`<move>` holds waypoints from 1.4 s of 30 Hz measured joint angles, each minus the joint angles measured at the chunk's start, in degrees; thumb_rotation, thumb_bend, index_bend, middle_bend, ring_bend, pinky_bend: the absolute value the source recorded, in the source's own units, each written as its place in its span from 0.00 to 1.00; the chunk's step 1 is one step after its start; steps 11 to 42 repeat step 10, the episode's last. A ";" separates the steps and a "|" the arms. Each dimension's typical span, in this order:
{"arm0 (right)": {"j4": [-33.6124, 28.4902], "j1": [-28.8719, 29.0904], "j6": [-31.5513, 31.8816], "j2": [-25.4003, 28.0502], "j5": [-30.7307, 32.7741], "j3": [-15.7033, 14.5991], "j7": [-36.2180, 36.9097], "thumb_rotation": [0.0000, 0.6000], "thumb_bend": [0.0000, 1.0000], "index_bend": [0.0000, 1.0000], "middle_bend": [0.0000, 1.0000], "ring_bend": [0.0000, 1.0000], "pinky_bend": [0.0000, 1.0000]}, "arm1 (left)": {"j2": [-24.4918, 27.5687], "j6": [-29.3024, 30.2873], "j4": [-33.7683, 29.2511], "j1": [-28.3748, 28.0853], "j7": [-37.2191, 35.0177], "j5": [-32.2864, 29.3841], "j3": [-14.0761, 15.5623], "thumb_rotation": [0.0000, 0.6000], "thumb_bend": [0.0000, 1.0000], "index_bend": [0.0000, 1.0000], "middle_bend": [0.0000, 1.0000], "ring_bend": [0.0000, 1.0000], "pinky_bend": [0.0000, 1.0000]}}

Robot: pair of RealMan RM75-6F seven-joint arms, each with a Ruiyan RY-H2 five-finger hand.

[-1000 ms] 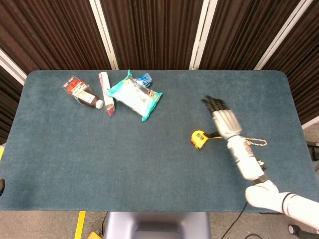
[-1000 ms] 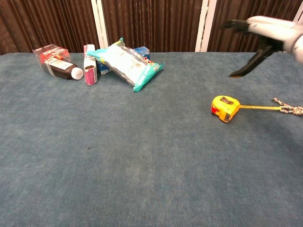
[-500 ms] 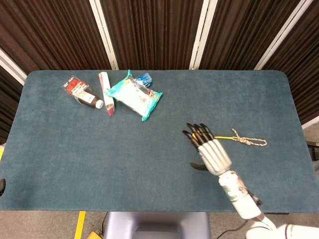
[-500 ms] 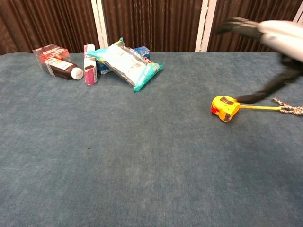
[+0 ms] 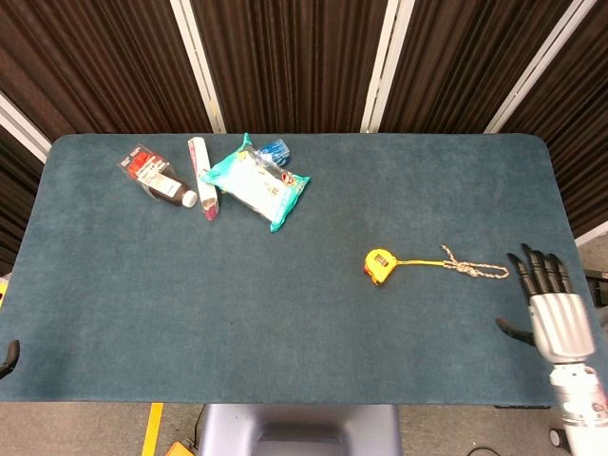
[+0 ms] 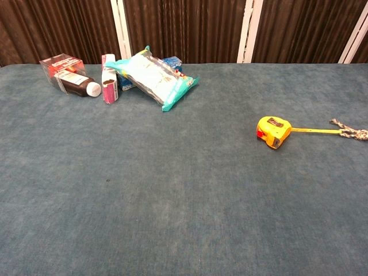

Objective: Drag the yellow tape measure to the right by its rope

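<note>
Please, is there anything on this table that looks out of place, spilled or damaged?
Nothing looks spilled or damaged. The brown bottle and white tube lie on their sides beside the teal packet. The yellow tape measure has its tape partly out, ending in the rope. The right hand is open, clear of it.

rope end: the rope point(image 6: 349, 133) runs off the right edge of the chest view, so its far end shows only from the head camera.
right hand: the right hand point(image 5: 551, 306) shows only in the head view; its forearm is cut by the bottom edge.
left hand: neither view shows it for certain.
blue package: the blue package point(image 5: 274, 149) lies mostly hidden behind the teal pouch point(image 5: 255, 182).
labels: print on the brown bottle point(image 5: 168, 188) and white tube point(image 5: 202, 177) is too small to read.
</note>
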 measured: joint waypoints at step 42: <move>9.30 -1.35 -5.52 -1.81 3.85 2.35 8.22 1.00 0.21 0.18 0.06 0.04 0.00 | 0.13 -0.24 1.53 -0.31 -1.00 1.16 0.39 1.00 0.41 0.15 0.00 0.00 0.11</move>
